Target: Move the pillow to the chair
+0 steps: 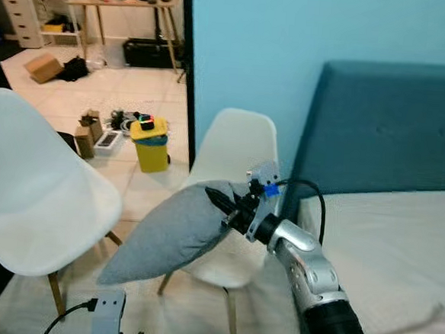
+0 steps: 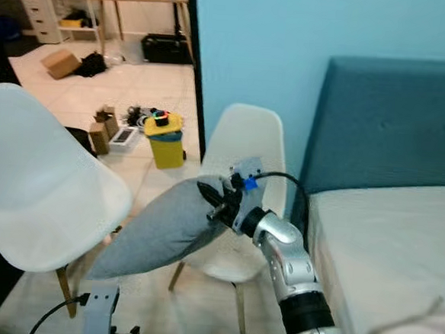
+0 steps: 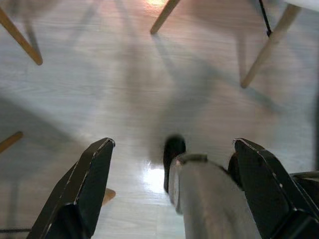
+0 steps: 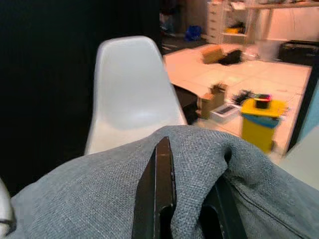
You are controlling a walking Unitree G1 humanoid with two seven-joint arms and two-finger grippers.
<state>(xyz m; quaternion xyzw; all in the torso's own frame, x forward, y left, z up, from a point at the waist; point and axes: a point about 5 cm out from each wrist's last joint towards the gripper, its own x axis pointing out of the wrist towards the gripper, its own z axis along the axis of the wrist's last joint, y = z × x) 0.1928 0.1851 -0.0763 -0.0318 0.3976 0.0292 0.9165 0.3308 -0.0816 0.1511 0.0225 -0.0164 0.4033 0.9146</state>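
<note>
Low at six o'clock the left gripper (image 3: pixel 169 194) hangs spread over pale floor (image 3: pixel 124 99), while the right gripper (image 1: pixel 227 205) pinches the grey pillow (image 1: pixel 168 236) aloft above the middle white chair (image 1: pixel 239 149), so carrying seems nearly done and lowering comes next, bed (image 1: pixel 385 247) at three o'clock.

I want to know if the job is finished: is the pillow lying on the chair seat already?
No, the grey pillow hangs in the air, pinched by the right gripper, in front of the white chair.

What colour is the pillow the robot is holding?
Grey. The pillow shows best in the right wrist view.
</note>
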